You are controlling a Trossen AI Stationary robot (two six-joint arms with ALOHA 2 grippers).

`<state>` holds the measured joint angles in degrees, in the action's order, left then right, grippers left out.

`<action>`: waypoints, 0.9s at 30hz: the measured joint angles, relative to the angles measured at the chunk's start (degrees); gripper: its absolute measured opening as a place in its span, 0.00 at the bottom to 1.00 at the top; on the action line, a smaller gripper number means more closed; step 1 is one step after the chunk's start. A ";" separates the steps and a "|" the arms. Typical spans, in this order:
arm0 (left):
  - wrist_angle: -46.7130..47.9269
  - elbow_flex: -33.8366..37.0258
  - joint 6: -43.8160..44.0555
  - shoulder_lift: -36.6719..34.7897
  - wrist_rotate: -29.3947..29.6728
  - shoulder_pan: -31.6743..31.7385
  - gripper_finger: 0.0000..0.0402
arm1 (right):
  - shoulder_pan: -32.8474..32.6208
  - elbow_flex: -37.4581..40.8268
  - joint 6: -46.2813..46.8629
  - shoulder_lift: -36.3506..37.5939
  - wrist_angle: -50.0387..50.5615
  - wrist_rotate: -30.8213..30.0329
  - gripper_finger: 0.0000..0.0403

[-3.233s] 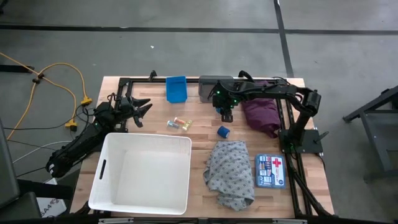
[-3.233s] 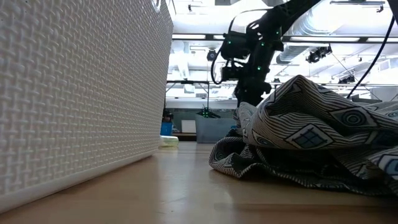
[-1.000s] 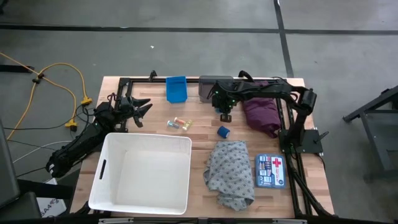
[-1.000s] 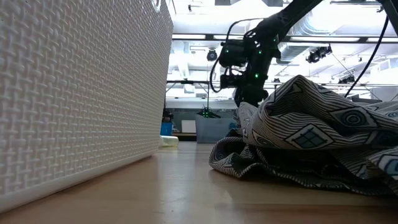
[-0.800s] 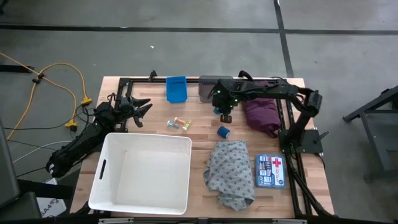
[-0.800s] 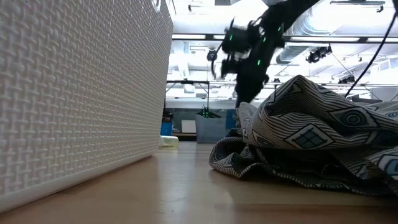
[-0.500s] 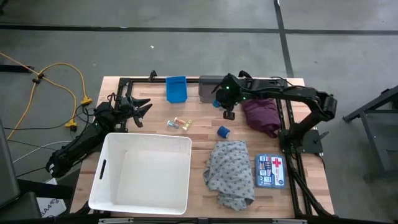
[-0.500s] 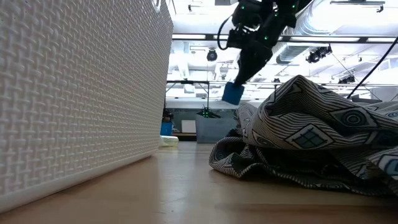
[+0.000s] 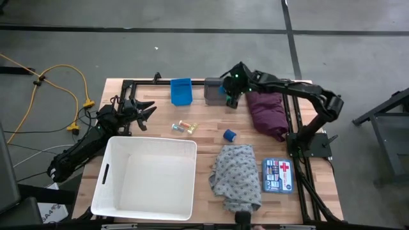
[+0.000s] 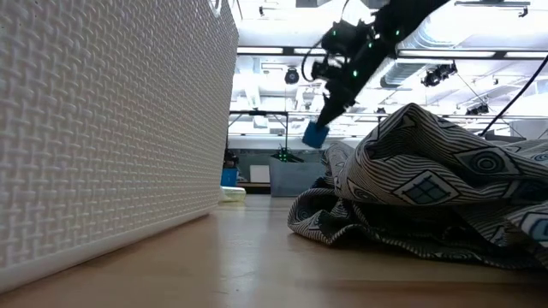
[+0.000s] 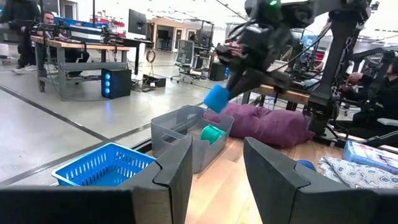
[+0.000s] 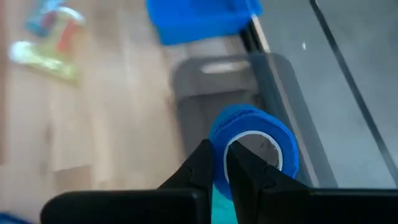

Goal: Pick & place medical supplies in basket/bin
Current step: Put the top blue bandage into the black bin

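- Left gripper (image 9: 142, 110): idle at the table's 9 o'clock edge, fingers partly apart, grasping nothing.
- Basket (image 9: 105, 174): at 7 o'clock, just beside the left arm.
- Right gripper (image 9: 231, 101): clenched on a blue roll (image 12: 252, 146), held aloft over the grey bin (image 9: 213, 91) at 12 o'clock.
- Key relation: the basket lies toward 8 o'clock from the held roll, well apart; the left arm is nearer.

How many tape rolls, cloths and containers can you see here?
Tape rolls: 3 (held blue roll in the right gripper, loose blue roll, green roll)
Cloths: 2 (grey patterned cloth, maroon cloth)
Containers: 3 (white tub, blue bin, grey bin)
Total: 8
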<state>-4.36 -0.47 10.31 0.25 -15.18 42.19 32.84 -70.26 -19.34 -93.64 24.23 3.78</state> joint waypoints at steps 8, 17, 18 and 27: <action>0.00 0.00 0.00 0.00 0.00 -0.01 0.34 | 5.96 0.02 3.66 -5.18 -1.60 3.17 0.06; 0.00 0.00 0.00 0.00 0.00 -0.01 0.34 | 7.86 0.02 4.55 -8.18 -2.77 0.97 0.06; -0.01 0.00 0.00 0.00 0.00 -0.01 0.34 | 8.04 0.02 4.57 -8.46 -2.71 1.15 0.06; -0.01 0.00 0.00 0.00 0.00 0.00 0.34 | 8.20 0.02 4.57 -9.60 -3.01 0.62 0.06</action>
<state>-4.36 -0.47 10.31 0.25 -15.18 42.19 41.04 -70.24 -14.77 -103.24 21.22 4.40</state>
